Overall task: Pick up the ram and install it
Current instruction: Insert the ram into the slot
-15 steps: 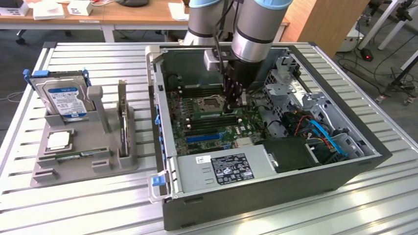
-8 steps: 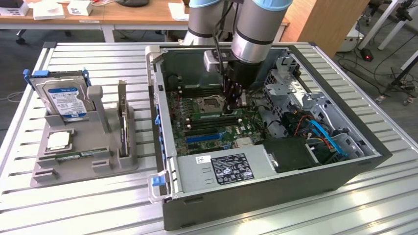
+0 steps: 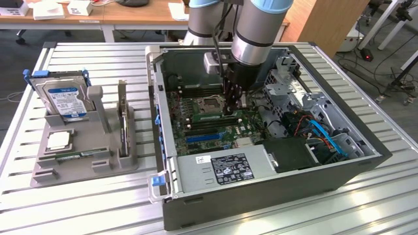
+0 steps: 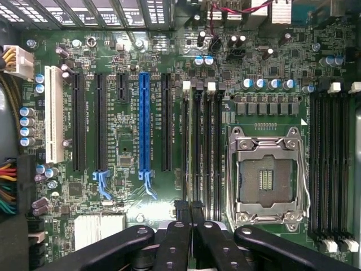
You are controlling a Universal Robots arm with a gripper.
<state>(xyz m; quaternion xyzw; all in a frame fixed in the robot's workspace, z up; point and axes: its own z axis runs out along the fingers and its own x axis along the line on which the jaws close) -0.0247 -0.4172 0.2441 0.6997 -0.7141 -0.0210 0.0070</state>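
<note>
A: Wrist view, what was closest?
B: That was the gripper [image 4: 189,206]. Its black fingers [image 4: 176,240] were clenched, tips side by side with only a thin seam. I couldn't tell if anything was pinched there.
A: Under them?
B: Green motherboard [image 4: 127,101]. The tips sat at one end of the memory slots [image 4: 204,152], which lay between the blue slot [image 4: 144,124] and the CPU socket [image 4: 266,179].
A: Exterior view?
B: The arm [image 3: 258,29] hung straight down into the open computer case [image 3: 261,205] on the slatted table [image 3: 98,210]. There the gripper [image 3: 233,108] was low over the board, just near of the socket.
A: Where was the ram?
B: The ram [image 3: 207,116] stood on edge along the slots, white label facing near. It ran toward the exterior view's left from the fingertips. Seated or not, I couldn't tell.
A: Anything else?
B: A gray holder [image 3: 85,161] sat well apart on the exterior view's left, with a hard drive [image 3: 65,100] upright in it. The power supply [image 3: 222,169] lay at the case's near side.
</note>
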